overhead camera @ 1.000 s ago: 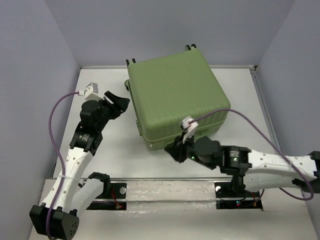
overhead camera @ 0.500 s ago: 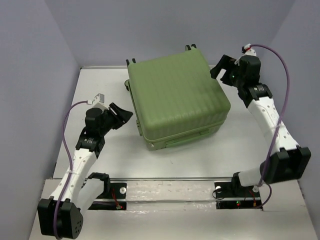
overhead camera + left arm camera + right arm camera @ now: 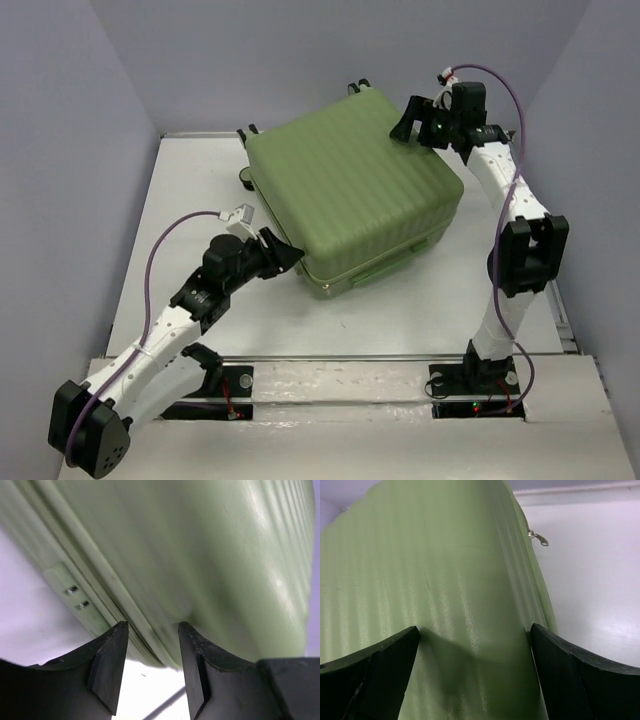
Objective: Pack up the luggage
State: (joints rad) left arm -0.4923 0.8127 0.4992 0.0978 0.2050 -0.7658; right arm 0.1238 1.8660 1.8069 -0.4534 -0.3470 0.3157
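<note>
Flanking closed luggage (image 3: pixel 350 195) at opposite corners: left gripper (image 3: pixel 288 257) narrowly parted at seam, right gripper (image 3: pixel 408 122) wide over shell. Risk: uneven push may skid luggage across tabletop (image 3: pixel 200 190).

White table (image 3: pixel 590 570) seen rt of right fingers (image 3: pixel 580 675), lt of left fingers (image 3: pixel 107 667); lavender walls (image 3: pixel 60 150) beyond; silver rail (image 3: pixel 330 372) behind.
</note>
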